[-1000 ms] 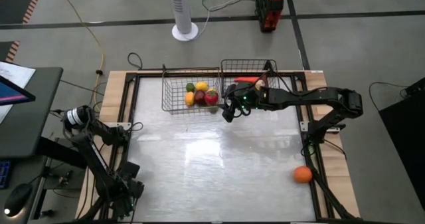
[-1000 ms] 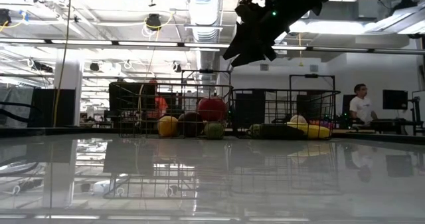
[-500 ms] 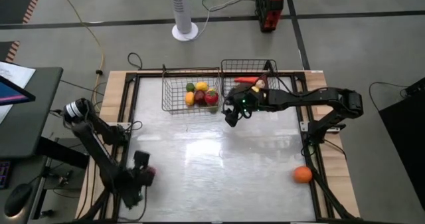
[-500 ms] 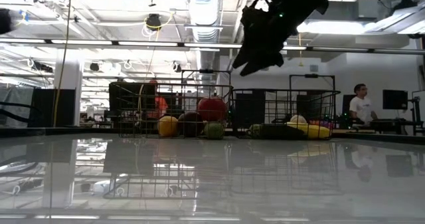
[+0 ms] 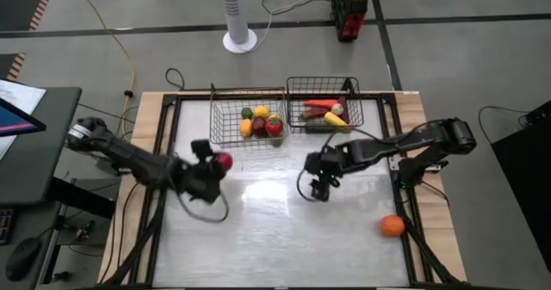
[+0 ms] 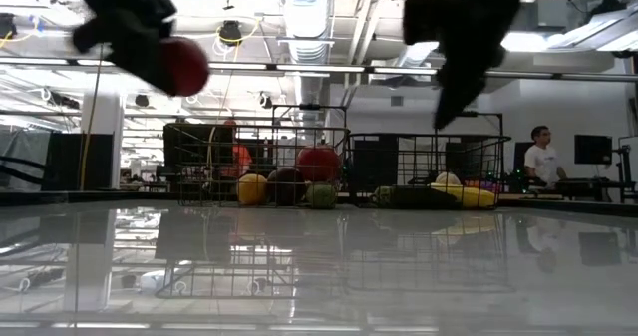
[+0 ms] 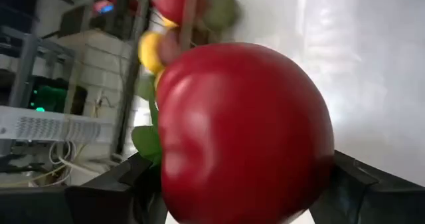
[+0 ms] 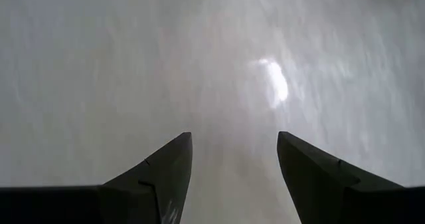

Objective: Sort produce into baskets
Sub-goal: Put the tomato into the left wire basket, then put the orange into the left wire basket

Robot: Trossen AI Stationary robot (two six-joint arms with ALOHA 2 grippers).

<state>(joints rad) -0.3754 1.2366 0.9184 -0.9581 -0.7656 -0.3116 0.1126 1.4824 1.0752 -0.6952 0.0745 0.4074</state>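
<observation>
Red apple (image 5: 223, 161) | pinched in left gripper (image 5: 213, 164) | right gripper (image 5: 319, 187) spread, empty

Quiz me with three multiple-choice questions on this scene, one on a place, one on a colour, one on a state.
1. Where does the loose round orange fruit lie?
A. in the silver wire basket
B. on the table near the right arm's base
C. in the left gripper

2. What colour is the round fruit that the left gripper holds?
A. red
B. purple
C. yellow

3. How is the right gripper?
A. shut on a banana
B. inside a basket
C. open and empty

Answers:
1 B, the high view shows it alone on the table.
2 A, the left wrist view shows it red between the fingers.
3 C, its wrist view shows only tabletop between parted fingers.
</observation>
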